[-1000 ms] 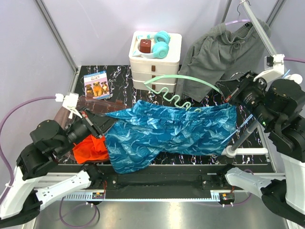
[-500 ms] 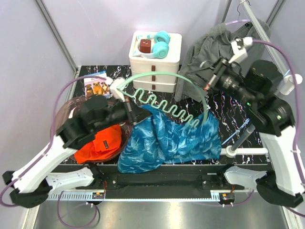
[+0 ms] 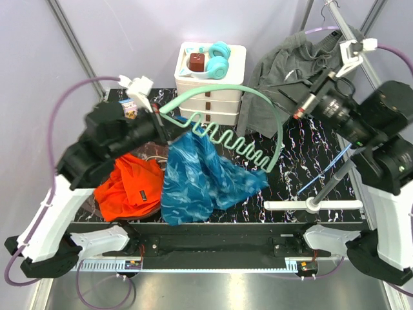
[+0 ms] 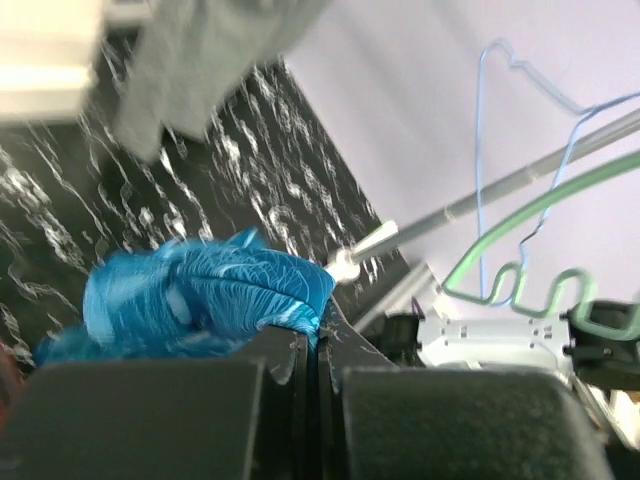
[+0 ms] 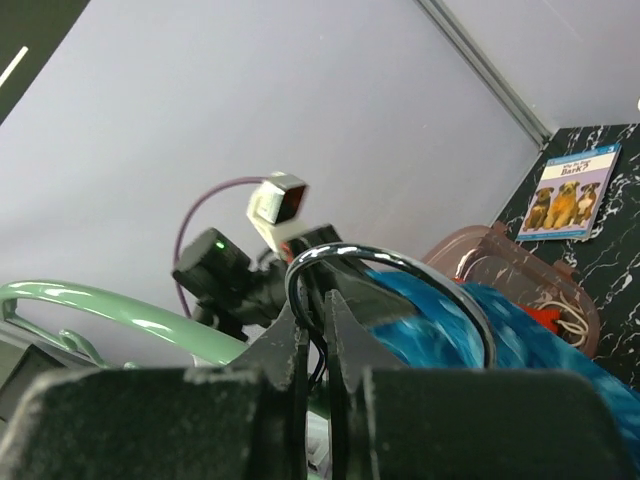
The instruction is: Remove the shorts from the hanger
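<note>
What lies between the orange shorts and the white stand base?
The blue shorts, held by the left end effector, then bare marbled tabletop; the top external view shows it.

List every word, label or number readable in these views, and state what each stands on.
"Bark?": on the dog picture card; the smaller line above it is too small to read.
Dark patch on the orange shorts: too blurred to read.
Scale strip on the front rail: tick marks only, no legible numbers.
Nothing else legible.
</note>
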`<state>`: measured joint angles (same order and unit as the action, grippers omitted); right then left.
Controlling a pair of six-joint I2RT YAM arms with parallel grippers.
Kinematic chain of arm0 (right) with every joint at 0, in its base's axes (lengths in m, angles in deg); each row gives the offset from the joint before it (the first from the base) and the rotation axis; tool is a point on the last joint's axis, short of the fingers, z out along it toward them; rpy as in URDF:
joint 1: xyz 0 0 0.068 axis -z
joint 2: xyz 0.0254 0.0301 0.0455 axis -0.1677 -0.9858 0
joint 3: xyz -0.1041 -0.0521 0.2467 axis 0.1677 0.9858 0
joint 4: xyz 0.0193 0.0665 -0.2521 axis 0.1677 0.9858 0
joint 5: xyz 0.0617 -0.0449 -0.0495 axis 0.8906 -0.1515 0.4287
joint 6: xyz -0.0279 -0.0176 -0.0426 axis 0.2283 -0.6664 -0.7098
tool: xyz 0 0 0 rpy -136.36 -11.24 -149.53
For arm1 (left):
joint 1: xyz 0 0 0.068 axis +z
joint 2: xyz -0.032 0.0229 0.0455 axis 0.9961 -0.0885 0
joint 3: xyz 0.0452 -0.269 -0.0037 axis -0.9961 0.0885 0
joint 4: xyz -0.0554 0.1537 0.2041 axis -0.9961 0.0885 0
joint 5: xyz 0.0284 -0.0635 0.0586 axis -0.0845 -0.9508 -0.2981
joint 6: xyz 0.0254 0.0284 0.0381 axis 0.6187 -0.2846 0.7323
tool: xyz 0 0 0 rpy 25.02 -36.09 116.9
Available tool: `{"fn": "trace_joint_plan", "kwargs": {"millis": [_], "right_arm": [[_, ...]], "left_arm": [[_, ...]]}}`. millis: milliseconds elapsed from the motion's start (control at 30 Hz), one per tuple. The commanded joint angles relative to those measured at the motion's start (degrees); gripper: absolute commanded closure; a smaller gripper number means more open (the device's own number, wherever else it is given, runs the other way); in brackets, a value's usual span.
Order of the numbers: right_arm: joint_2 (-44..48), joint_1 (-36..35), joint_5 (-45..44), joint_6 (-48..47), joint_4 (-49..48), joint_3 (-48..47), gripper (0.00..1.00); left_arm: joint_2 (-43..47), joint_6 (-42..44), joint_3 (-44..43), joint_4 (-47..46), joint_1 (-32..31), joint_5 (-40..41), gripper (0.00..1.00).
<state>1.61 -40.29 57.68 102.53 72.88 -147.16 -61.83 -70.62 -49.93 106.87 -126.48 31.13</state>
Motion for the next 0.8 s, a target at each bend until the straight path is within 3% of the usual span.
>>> {"fn": "trace_joint_plan", "kwargs": {"millis": [0, 200, 233, 300, 767], "right_arm": [[2.86, 0.13, -3.55, -2.64, 2.33, -3.42, 1.00], [5.58, 0.13, -6.36, -4.41, 7.01, -3.17, 1.00], [5.85, 0.13, -6.54, -4.32, 7.53, -3.34, 1.00], [6.20, 0.13, -6.72, -4.41, 9.46, -4.13, 1.00], [8.66, 0.13, -5.93, -5.90, 15.53, -2.99, 1.00]], "left_arm": [[-0.77, 9.36, -15.96, 5.22, 2.10, 4.45, 1.00], [-8.21, 20.87, -37.51, 9.70, 3.15, 15.53, 1.00], [-9.81, 22.19, -45.56, 10.84, 3.24, 17.02, 1.00], [-12.89, 25.80, -50.19, 11.39, 3.24, 18.61, 1.00], [-13.08, 54.43, -52.49, -8.20, 3.42, 37.60, 1.00]]}}
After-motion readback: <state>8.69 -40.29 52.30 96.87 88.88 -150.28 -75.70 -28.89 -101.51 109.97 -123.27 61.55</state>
